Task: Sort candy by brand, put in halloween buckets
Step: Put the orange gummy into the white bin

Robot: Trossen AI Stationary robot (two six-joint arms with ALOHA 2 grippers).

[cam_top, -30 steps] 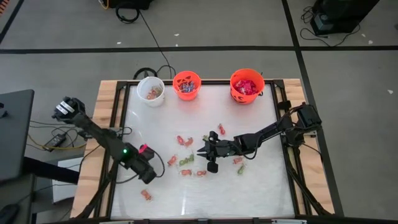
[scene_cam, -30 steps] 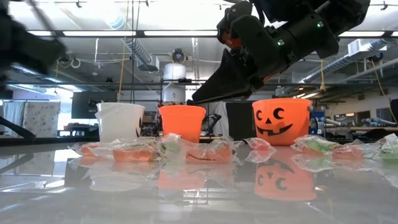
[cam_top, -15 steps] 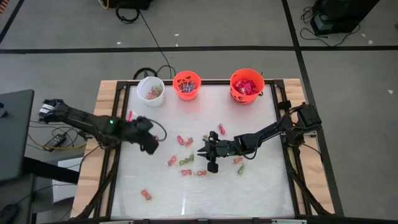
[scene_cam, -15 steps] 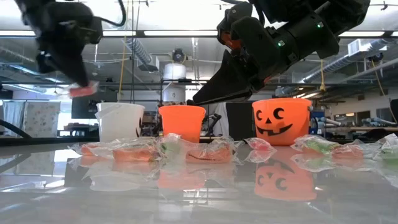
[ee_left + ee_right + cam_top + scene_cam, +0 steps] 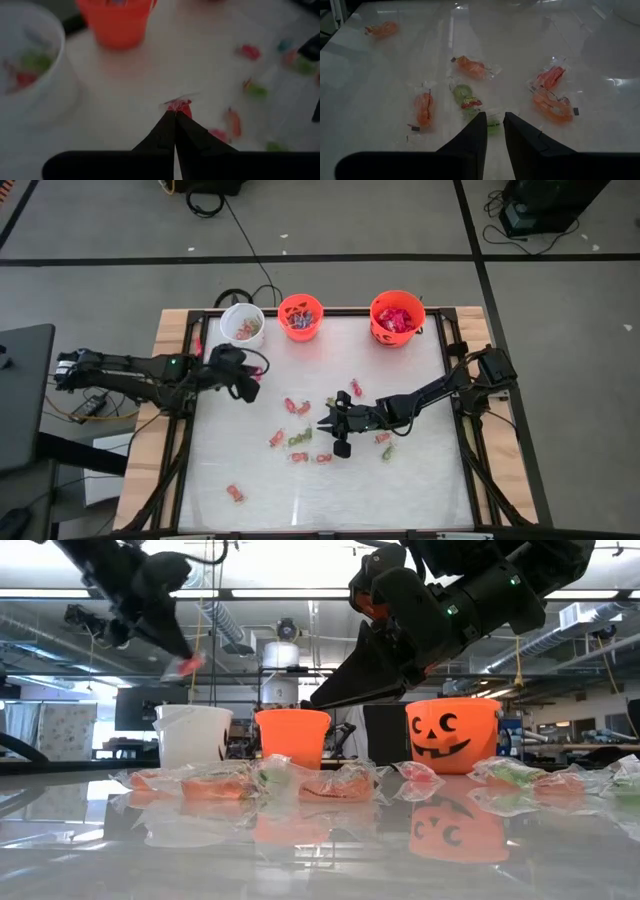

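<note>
Candy (image 5: 179, 105), a small red piece in a clear wrapper, is pinched between the pressed-together fingers of the left gripper (image 5: 175, 114). Only the left wrist view shows this grip plainly; there the white bucket (image 5: 30, 70) and the small orange bucket (image 5: 116, 22) lie just ahead of the fingertips. The high view shows the left gripper (image 5: 247, 383) held near the white bucket (image 5: 242, 326), with the large orange bucket (image 5: 397, 317) well apart. The low view shows the red piece (image 5: 186, 666) raised in the air above the white bucket's rim.

Since the earlier frames the left arm has swung from the near left part of the table toward the buckets, carrying the piece upward. The right gripper (image 5: 335, 423) has not moved.

The right wrist view shows its fingers (image 5: 472, 132) slightly parted over a green wrapped sweet (image 5: 462, 95), not gripping it. Loose sweets (image 5: 552, 95) around it are crinkled, glossy cellophane packets on the smooth reflective table (image 5: 395, 60). The buckets are round plastic.
</note>
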